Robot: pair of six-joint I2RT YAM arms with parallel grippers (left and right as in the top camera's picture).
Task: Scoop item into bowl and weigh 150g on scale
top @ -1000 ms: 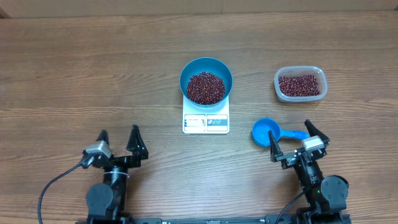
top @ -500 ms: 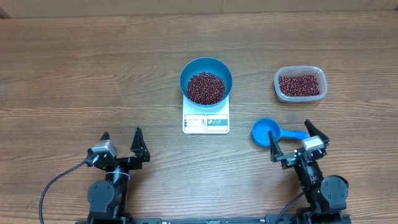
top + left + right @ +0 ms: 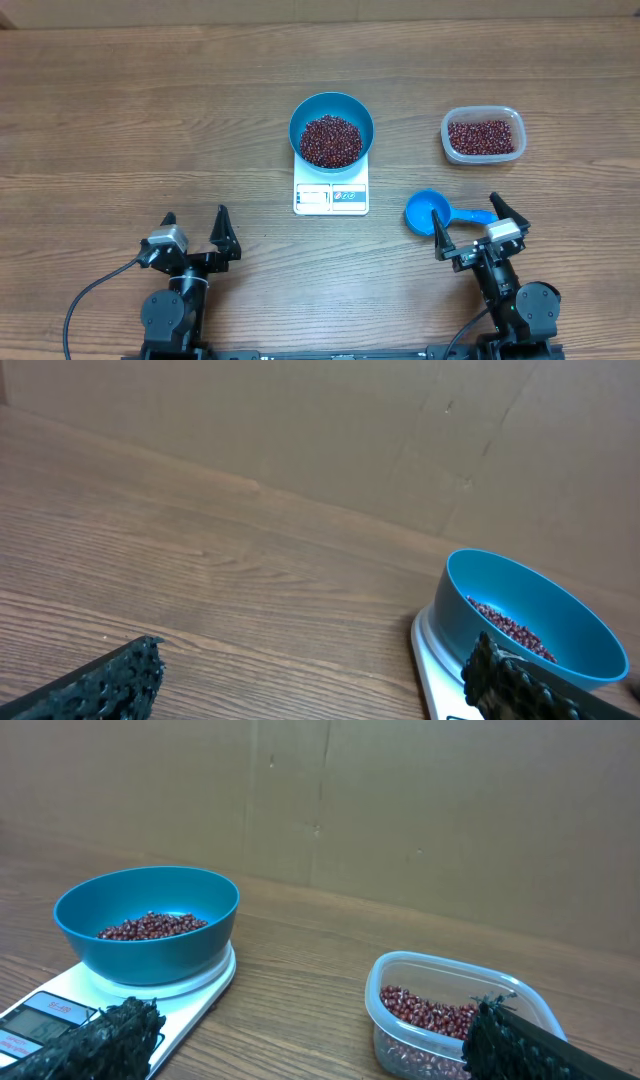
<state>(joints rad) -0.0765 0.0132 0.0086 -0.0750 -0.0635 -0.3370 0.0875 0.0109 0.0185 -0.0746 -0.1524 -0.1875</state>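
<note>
Beans [image 3: 331, 140] in bowl [image 3: 297, 124] | left gripper [image 3: 193, 214] wide apart, empty | right gripper [image 3: 466, 208] likewise, seemingly clear of scoop [image 3: 427, 212]

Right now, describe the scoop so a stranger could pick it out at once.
Start at the white scale in the middle of the table, with the big blue bowl on it. Just right of the scale, nearer the robot than the clear tub, lies the scoop. It is blue like the bowl but much smaller and has a short handle pointing right.
</note>
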